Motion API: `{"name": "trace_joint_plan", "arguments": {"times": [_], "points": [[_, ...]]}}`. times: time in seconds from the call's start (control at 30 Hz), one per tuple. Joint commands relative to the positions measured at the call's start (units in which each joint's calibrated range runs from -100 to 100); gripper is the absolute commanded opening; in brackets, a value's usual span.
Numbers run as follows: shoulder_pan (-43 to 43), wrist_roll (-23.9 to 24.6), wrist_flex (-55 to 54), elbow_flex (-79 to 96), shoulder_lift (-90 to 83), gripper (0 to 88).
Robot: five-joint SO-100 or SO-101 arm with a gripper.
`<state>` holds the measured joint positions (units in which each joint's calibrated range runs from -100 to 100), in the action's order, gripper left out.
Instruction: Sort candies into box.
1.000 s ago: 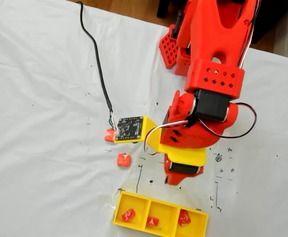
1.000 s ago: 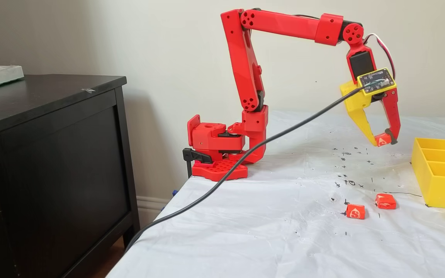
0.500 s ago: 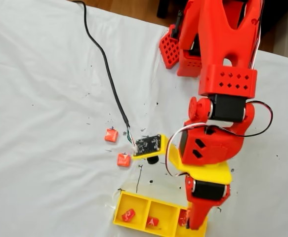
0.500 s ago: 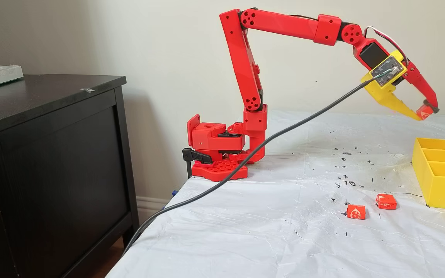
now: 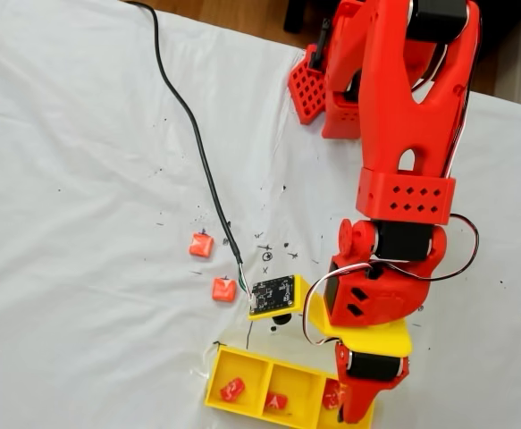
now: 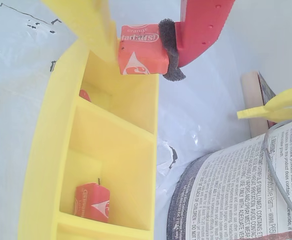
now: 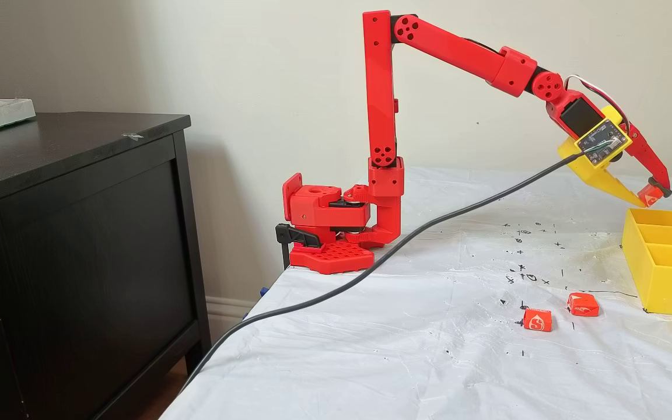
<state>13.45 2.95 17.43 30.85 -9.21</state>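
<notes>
Down comes the held candy (image 6: 141,50) since half a second ago — it now hangs just above the box's (image 7: 660,274) far end compartment, at the right edge of a fixed view. We see it clamped between the gripper's (image 6: 141,47) yellow finger and the dark pad (image 6: 170,50) of the red finger in the wrist view. Below it we spot one candy (image 6: 92,201) in the middle compartment and a sliver of another (image 6: 85,94) in the end one. From a fixed view above, the box (image 5: 251,366) sits at bottom centre — three candies inside, one per compartment. Two loose candies (image 5: 201,244) and (image 5: 224,290) lie on the white table cover (image 5: 81,179), left of the camera board (image 5: 273,292) and its black cable (image 5: 189,134).
</notes>
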Motion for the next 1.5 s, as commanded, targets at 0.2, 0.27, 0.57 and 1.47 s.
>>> {"name": "trace_joint_plan", "arguments": {"times": [0.2, 0.27, 0.57, 1.47], "points": [[0.86, 0.34, -0.77, -6.78, -0.89, 0.8], [0.86, 0.20, -0.85, -6.78, -0.80, 6.4], [0.95, -0.20, 0.22, -8.23, 1.06, 28.9], [-4.12, -1.17, 19.29, -10.96, -17.17, 0.2]]}}
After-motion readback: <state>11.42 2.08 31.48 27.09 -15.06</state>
